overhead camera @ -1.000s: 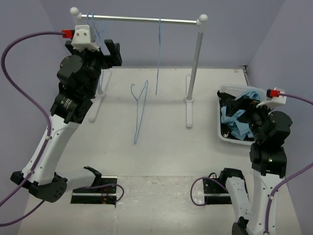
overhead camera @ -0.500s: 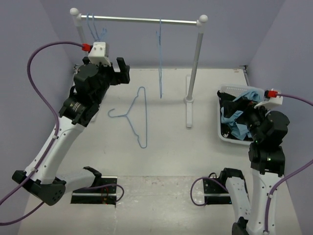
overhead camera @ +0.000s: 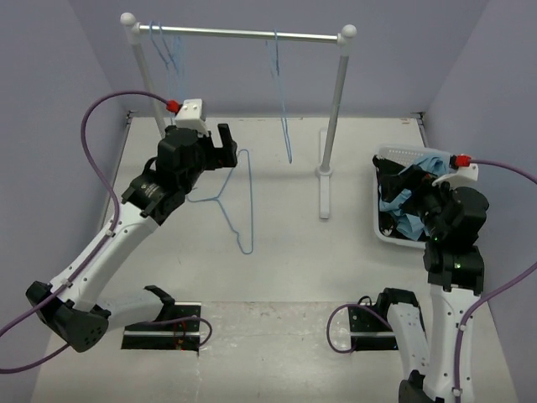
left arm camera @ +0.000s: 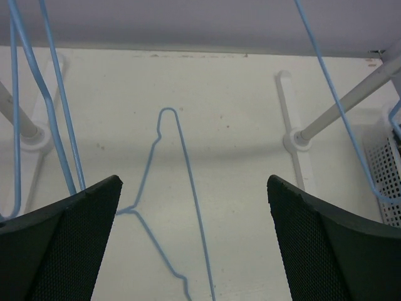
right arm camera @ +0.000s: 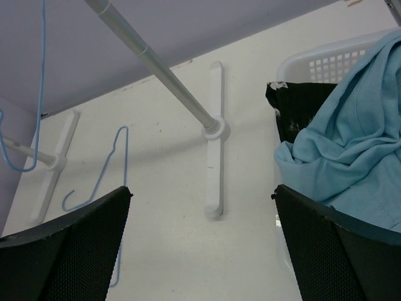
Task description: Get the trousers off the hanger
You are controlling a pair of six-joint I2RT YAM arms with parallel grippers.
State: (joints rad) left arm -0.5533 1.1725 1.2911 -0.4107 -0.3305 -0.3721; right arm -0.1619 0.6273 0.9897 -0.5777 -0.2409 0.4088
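Left fingers (left arm camera: 62, 251) are sitting spread wide, nothing between them, just bare tabletop (overhead camera: 285, 269) and wire showing through the gap. Right fingers (right arm camera: 338, 251) are also spread and empty. I'm reading both as open, no grip on anything.

Moving out from the left: the hanger (overhead camera: 220, 201) is lying flat on the tabletop right under that wrist, bare, no cloth on it. Three more hangers (overhead camera: 281, 84) are dangling from the rail (overhead camera: 252, 34) behind.

Out from the right: the trousers (right arm camera: 357, 150) are piling up in the white basket (overhead camera: 388, 154), bunched beside a dark garment (right arm camera: 294, 106), just to the side of the right fingers and well apart from the hanger. So I'm judging them as off the hanger already.

Handling, my guess: the trousers are looking soft, light and limp, so they'll be sagging and bunching. I'm thinking pinch a thick fold or a hem, not a single layer. The hanger is looking thin, light and probably skiddy, so it's best taken at the hook or a corner.
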